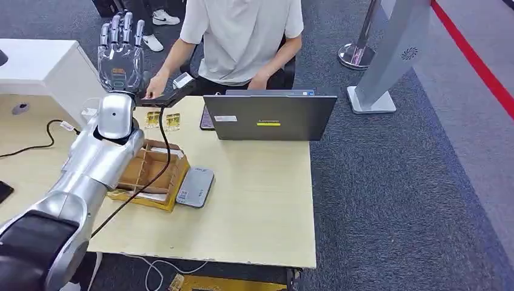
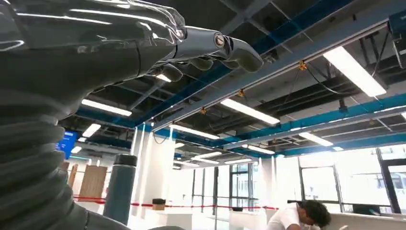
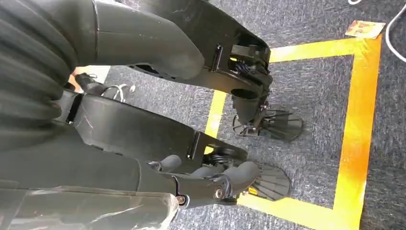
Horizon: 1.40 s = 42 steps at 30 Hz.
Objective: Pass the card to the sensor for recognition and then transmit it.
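Silver and jointed, the robot's left arm rises from the lower left of the head view, and its left hand, wrapped in clear film, is lifted palm-out above the far left corner of the table with the fingers straight up and spread, holding nothing. The left wrist view shows those fingers against a ceiling of blue beams and long strip lights. The right hand hangs beside the body over grey carpet marked with yellow tape, fingers loosely bent and nothing in them.

On the pale wooden table lie one flat grey rectangular sensor pad, touching one brown cardboard box with dividers on its right side, one grey open laptop with its lid toward the robot, and two small yellow tokens side by side near the far edge. A black cable runs across the box.

One person in a white T-shirt sits behind the laptop; by their hand is a small white flat piece which may be the card, though I cannot tell for certain.

Dark grey carpet surrounds the table, with one red barrier belt, one chrome post base and one slanted grey kiosk stand.
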Each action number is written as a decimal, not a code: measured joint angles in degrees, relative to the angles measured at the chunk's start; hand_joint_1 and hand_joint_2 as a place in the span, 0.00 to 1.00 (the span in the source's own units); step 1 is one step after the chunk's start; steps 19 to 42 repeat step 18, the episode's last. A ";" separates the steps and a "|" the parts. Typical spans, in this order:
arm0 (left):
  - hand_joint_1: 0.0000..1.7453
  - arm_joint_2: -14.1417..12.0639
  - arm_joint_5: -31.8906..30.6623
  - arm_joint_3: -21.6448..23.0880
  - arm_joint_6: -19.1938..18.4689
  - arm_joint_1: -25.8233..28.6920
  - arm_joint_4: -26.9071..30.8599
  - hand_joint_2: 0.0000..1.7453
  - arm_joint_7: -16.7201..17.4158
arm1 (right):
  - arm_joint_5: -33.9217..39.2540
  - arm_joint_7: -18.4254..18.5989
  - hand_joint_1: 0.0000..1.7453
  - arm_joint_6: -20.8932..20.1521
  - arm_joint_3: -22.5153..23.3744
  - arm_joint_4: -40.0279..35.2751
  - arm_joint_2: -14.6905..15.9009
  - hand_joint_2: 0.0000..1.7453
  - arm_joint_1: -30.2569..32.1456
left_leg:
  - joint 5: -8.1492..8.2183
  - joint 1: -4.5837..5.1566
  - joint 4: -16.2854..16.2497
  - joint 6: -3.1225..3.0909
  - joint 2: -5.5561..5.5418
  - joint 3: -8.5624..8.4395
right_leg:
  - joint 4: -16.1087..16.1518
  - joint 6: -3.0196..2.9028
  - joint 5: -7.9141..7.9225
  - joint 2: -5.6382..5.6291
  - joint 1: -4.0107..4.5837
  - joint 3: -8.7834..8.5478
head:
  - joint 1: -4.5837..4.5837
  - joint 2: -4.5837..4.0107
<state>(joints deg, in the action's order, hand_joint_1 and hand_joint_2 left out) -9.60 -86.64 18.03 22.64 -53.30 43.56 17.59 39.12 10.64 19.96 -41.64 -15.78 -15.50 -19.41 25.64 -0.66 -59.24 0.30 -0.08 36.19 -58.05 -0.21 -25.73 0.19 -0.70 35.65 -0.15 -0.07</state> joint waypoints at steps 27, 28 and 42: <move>0.00 -8.58 2.74 -2.60 3.65 15.30 12.62 1.00 -9.71 | 3.65 0.79 0.00 2.01 1.75 0.15 0.07 1.00 -0.02 | 0.23 -0.01 0.07 0.19 0.40 -0.17 | -0.06 -0.09 -0.08 -0.45 0.00 -0.04 | 0.00 0.02; 0.00 -8.58 2.74 -2.60 3.65 15.30 12.62 1.00 -9.71 | 3.65 0.79 0.00 2.01 1.75 0.15 0.07 1.00 -0.02 | 0.23 -0.01 0.07 0.19 0.40 -0.17 | -0.06 -0.09 -0.08 -0.45 0.00 -0.04 | 0.00 0.02; 0.00 -8.58 2.74 -2.60 3.65 15.30 12.62 1.00 -9.71 | 3.65 0.79 0.00 2.01 1.75 0.15 0.07 1.00 -0.02 | 0.23 -0.01 0.07 0.19 0.40 -0.17 | -0.06 -0.09 -0.08 -0.45 0.00 -0.04 | 0.00 0.02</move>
